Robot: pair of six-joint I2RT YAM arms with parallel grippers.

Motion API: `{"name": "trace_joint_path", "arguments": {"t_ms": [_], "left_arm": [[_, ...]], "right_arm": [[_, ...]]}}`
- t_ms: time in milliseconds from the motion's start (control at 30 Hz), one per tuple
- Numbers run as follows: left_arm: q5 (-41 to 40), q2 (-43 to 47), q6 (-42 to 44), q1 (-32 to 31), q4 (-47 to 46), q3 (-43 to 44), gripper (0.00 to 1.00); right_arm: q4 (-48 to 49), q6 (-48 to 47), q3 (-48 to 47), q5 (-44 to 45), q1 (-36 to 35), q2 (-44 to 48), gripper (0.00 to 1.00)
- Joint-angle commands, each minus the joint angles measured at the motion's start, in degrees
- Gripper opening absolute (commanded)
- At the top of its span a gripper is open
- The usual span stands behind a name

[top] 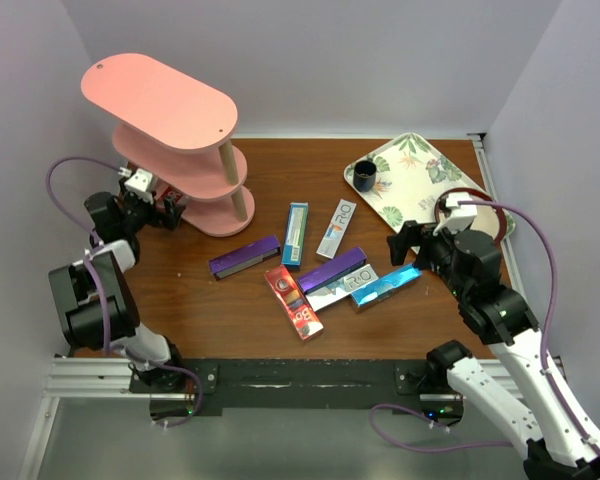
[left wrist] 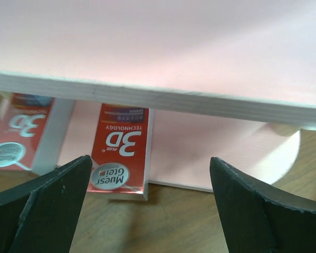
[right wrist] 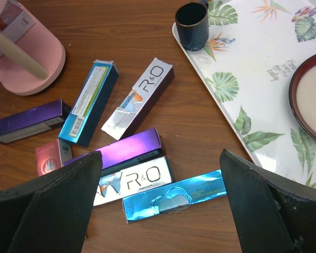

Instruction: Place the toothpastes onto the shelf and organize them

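my left gripper (left wrist: 150,174) is hanging spread wide at the bottom board of the shelf (left wrist: 147,52), pinching nothing. a red toothpaste (left wrist: 121,147) is lying flat on that bottom board, right across from the gap between my fingers. its near end looks to be poking a little past the edge. a second red toothpaste (left wrist: 21,132) is lying just beside it.

here is what i am worrying about. if i am pulling back crooked, one finger could be catching that poking end and dragging the box off onto the desk (right wrist: 200,121). the next board up is sitting low over my fingers, so lifting too soon could be bumping it and shaking the whole shelf.

my right gripper (right wrist: 160,158) is spread wide too, holding nothing, and hovering over the pile on the desk. a shiny blue toothpaste (right wrist: 174,203) is lying right against a silver toothpaste (right wrist: 131,184), and a purple toothpaste (right wrist: 129,150) is resting partly on the silver one. if i am coming down there, i could be pinching two boxes at once, or pushing one so the others are sliding. the shiny sides look slippery, so a box could be slipping out on the way over. the leafy tray (right wrist: 263,79) and the dark cup (right wrist: 192,18) are near, and a wide swing could be knocking them.
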State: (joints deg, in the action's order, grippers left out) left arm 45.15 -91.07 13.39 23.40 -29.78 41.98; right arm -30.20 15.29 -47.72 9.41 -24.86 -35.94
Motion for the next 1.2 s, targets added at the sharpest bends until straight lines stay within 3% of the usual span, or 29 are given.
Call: {"name": "trace_joint_path", "arguments": {"t_ms": [0,167,300,567,800,1033,1167], "left_arm": [[-1.6,10.0,-3.4,0.7,-7.6,-5.0,1.00],[-7.9,19.4,-8.0,0.7,-7.3,-12.1,1.00],[-7.6,28.3,-12.3,-0.2,-8.5,-18.0,1.00],[-7.7,39.5,-21.8,-0.5,2.2,-21.0,1.00],[-12.0,46.3,-28.2,-3.4,15.2,-18.3,1.00],[-28.0,52.2,-29.3,-12.7,34.0,-13.3,1.00],[-27.9,55.0,-30.7,-15.5,38.0,-12.3,1.00]], "right_arm": [[0.9,-1.1,0.0,-0.5,-0.3,0.8,0.98],[1.2,-1.0,0.4,-1.1,-0.3,1.5,0.98],[1.5,-0.8,0.4,-1.8,-0.3,1.7,0.98],[1.5,-0.6,0.9,-1.9,-0.3,2.9,0.98],[1.6,-0.7,0.7,-2.6,-0.3,2.7,0.98],[1.1,-0.6,0.6,-2.4,-0.3,2.5,0.99],[0.7,-0.4,0.1,-2.2,-0.3,1.5,0.99]]}}
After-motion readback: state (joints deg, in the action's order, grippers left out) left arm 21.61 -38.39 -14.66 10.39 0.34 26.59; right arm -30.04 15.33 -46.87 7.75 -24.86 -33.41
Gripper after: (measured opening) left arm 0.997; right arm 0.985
